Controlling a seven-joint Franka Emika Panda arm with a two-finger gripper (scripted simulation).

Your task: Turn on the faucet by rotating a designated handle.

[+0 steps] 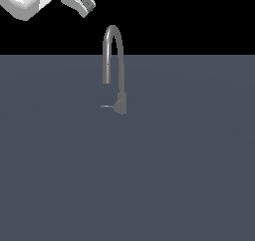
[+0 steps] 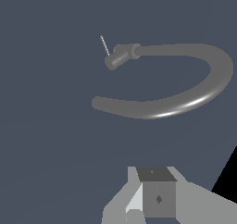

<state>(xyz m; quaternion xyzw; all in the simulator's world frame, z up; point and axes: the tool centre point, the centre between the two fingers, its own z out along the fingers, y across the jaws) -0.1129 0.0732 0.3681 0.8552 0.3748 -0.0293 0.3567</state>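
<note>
The slim grey metallic faucet point(image 1: 115, 60) stands upright on the dark tabletop point(image 1: 189, 175), its thin handle point(image 1: 106, 106) jutting sideways from the short base toward the exterior view's left. Beyond, high up, the gripper point(image 1: 88, 6) hangs well apart; whether its fingers are clenched, I cannot tell.

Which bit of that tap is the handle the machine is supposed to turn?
Find the grey faucet standing on the dark surface, its tall spout arching over. Drop down to its short thick base. The handle is the thin lever jutting sideways toward the exterior view's left, far slimmer than the spout.
</note>
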